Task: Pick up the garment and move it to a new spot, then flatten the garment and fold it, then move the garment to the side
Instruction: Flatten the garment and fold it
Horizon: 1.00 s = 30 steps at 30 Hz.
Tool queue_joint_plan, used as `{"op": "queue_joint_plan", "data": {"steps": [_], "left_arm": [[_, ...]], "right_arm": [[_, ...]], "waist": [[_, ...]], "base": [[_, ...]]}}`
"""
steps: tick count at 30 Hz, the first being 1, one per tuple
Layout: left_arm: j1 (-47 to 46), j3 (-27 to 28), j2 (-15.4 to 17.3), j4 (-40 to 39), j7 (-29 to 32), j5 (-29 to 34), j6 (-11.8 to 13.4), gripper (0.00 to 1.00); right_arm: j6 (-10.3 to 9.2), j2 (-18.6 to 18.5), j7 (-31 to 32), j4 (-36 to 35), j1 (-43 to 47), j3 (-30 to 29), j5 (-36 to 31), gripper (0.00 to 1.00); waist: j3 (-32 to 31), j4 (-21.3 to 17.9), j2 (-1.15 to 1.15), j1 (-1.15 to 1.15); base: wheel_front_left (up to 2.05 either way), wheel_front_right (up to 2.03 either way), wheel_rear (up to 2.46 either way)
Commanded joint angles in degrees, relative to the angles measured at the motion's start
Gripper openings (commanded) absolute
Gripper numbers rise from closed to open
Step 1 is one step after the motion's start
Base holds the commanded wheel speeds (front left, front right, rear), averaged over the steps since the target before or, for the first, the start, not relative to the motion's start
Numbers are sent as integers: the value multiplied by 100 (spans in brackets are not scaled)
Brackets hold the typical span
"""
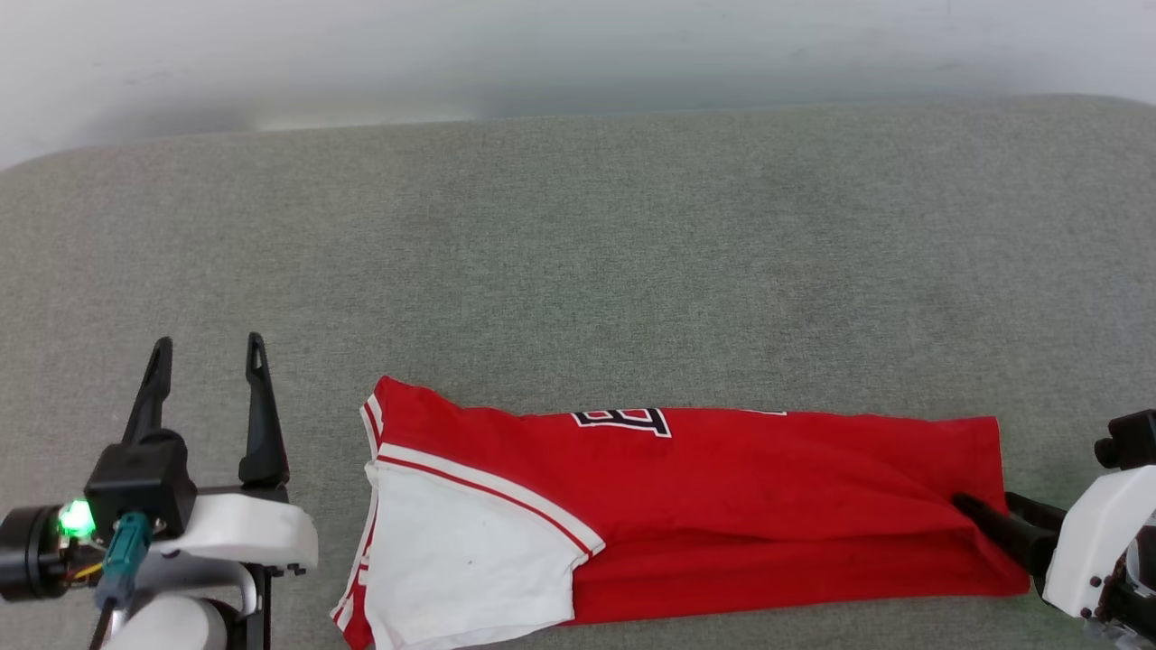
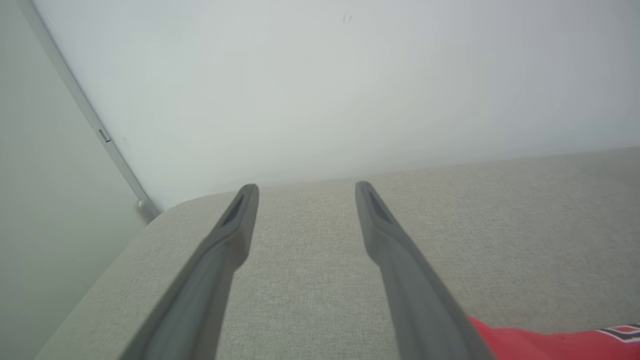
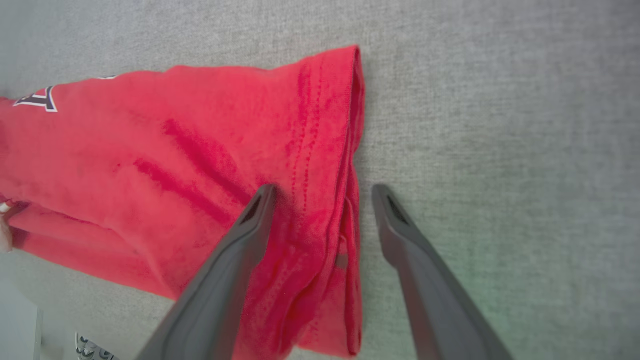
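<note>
The garment (image 1: 722, 506) is a red T-shirt with a white sleeve and striped trim. It lies folded lengthwise in a long strip near the front of the grey padded surface (image 1: 578, 226), sleeve end to the left. My left gripper (image 1: 209, 343) stands open and empty to the left of it, clear of the cloth, fingers pointing away from me. The left wrist view has that gripper (image 2: 306, 187) over bare padding, with a corner of the garment (image 2: 540, 345) at the lower right. My right gripper (image 1: 984, 499) is open at the hem end. The right wrist view shows its fingers (image 3: 325, 189) straddling the garment's hem (image 3: 175, 150), one over red cloth, one over bare padding.
A pale wall (image 1: 578, 45) runs behind the padded surface, and the surface's rounded left corner (image 2: 165, 215) meets it. A wide stretch of padding lies behind the garment. The surface's front edge (image 3: 30, 300) runs close to the garment's near side.
</note>
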Motion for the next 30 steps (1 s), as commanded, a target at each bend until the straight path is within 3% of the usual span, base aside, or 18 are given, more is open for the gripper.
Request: {"op": "queue_joint_plan", "data": {"steps": [1,14,15,17,24,30], "left_arm": [[197,245,-187,-40,-12,209,-36,100],[1507,1970,-2037,-184,-13,1909,-571,100],[1581,2031,-2163,-162,-13,2020,-630,100],[1715,2194,-2402,-131,-13,2220,-763,100],[2088,2519,-2999,-84,-12,2818,-1171,100],[2255,2627,-3202,-11,-13,3225,-1397,100]], "right_arm": [[-2,86,90,79,118,25,16,100],[6,640,286,182,193,291,62,100],[6,647,281,200,185,295,58,63],[6,642,257,231,153,299,14,0],[-2,443,125,293,38,176,-73,0],[-4,97,101,316,-40,-65,-48,0]], "waist": [[8,22,0,0],[30,64,0,0],[20,72,0,0],[-9,89,0,0],[-158,115,0,0],[-294,131,0,0]], "base": [[0,0,0],[0,0,0],[0,0,0],[0,0,0],[0,0,0],[0,0,0]]}}
